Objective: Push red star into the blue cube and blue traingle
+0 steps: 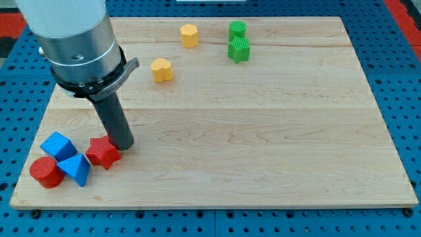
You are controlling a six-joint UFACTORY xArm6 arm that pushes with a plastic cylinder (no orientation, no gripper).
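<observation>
The red star (102,152) lies near the board's lower left corner. The blue cube (58,145) is just to its left, with a small gap. The blue triangle (75,169) sits below the cube and touches or nearly touches the star's lower left. My tip (124,146) is right against the star's upper right side.
A red cylinder (45,172) lies left of the blue triangle at the board's corner. A yellow heart (162,69) and a yellow block (189,35) lie at the upper middle. A green cylinder (237,29) and a green star (239,49) lie beside them. The wooden board (263,145) ends close below.
</observation>
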